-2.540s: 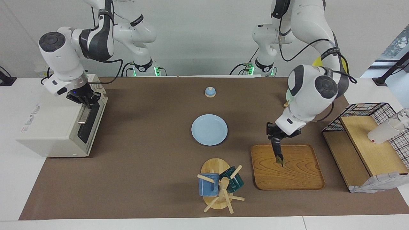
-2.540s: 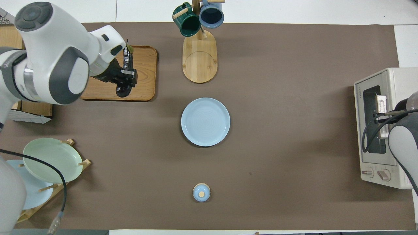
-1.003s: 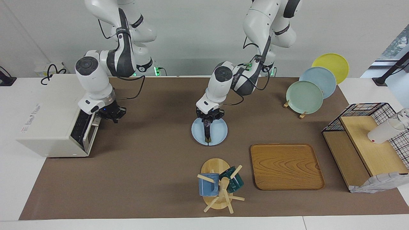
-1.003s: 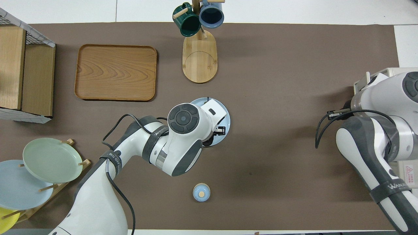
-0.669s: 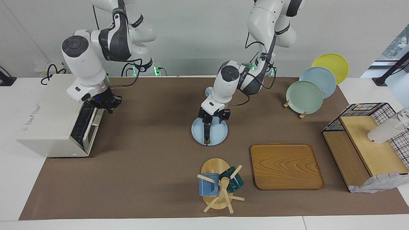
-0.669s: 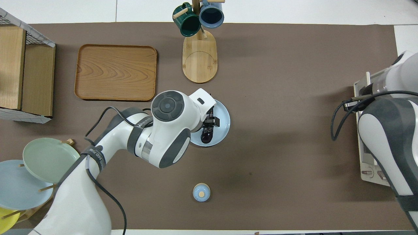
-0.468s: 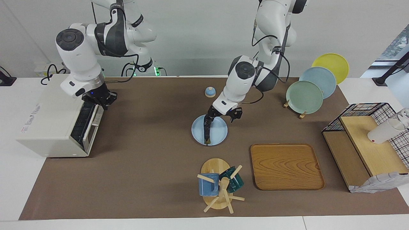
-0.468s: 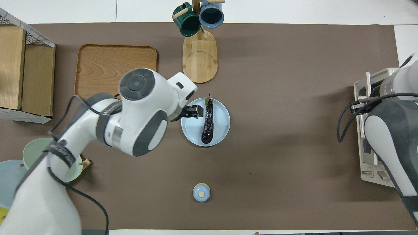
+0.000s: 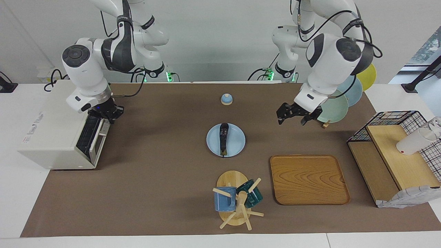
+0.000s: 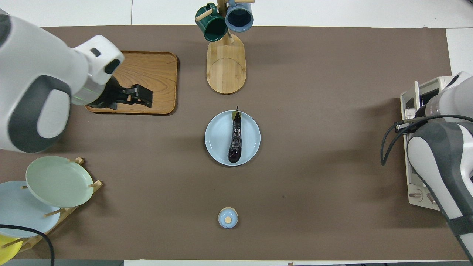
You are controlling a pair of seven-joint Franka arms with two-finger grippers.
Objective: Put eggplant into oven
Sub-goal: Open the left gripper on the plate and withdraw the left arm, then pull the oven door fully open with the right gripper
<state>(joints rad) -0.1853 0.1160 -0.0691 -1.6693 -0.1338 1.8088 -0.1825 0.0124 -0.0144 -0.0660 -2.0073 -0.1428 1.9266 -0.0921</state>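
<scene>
Now that your left end effector (image 9: 293, 116) has let go and lifted away with fingers spread, the eggplant (image 9: 223, 138) lies on the blue plate (image 9: 237, 136) mid-desk. Your right end effector (image 9: 105, 113), closed, holds the oven (image 9: 51, 137) door partly open; the transfer remains.

We see the eggplant (image 9: 223, 138) lying on the light blue plate (image 9: 236, 139) at mid-table, stem toward six o'clock. Our left gripper (image 9: 293, 116) hangs at the plate's two o'clock, jaws spread, holding nothing. Our right gripper (image 9: 105, 114), fingertips together, sits at the oven (image 9: 51, 137) door's top edge, at nine o'clock.
</scene>
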